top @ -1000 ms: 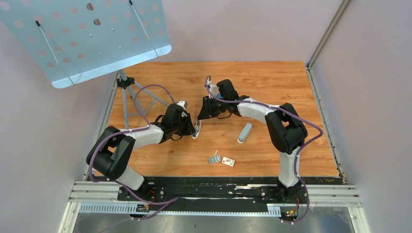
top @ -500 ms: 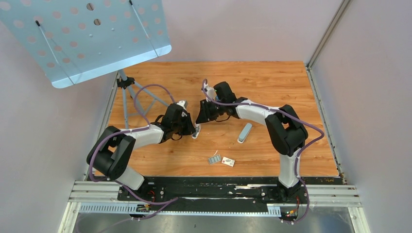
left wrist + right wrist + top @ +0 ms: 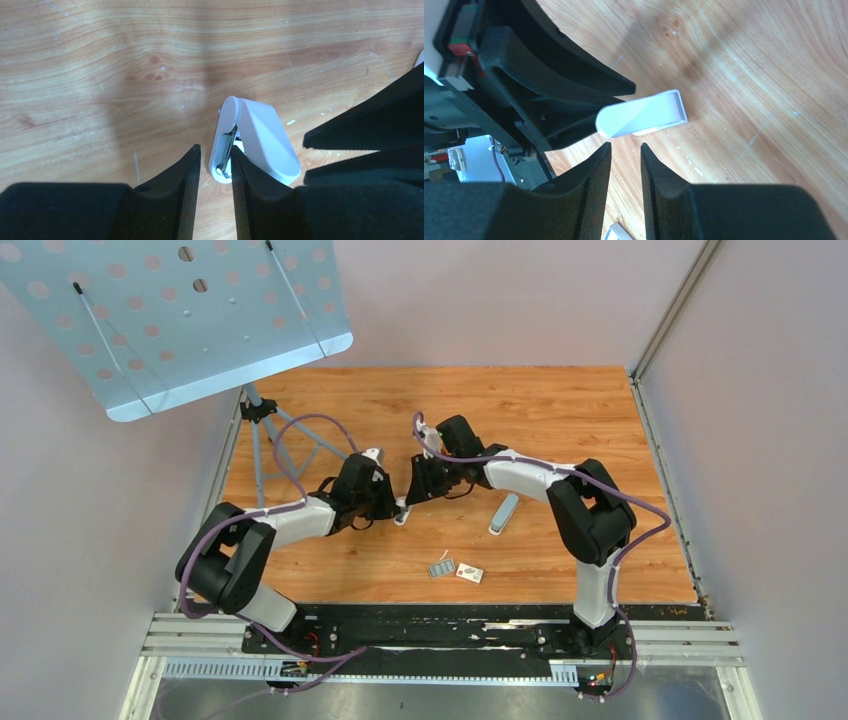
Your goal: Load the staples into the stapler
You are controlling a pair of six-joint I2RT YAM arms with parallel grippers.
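Grey staples [image 3: 441,567] lie flat on the wooden table [image 3: 560,410], well short of both grippers on the base side. A small white box [image 3: 469,573] sits just beside them. Farther in, the left gripper [image 3: 215,152] has its fingers narrowly apart around the near end of the white stapler [image 3: 260,135]; whether they truly pinch it, cannot tell. The stapler's lid is hinged up, metal channel showing. The right gripper [image 3: 625,147] faces it, tips just short of the lid, a narrow gap between them with nothing in it. A grey-blue oblong object [image 3: 505,513] lies off to that gripper's right. Farthest, beyond the left arm, stands a perforated music stand [image 3: 180,320].
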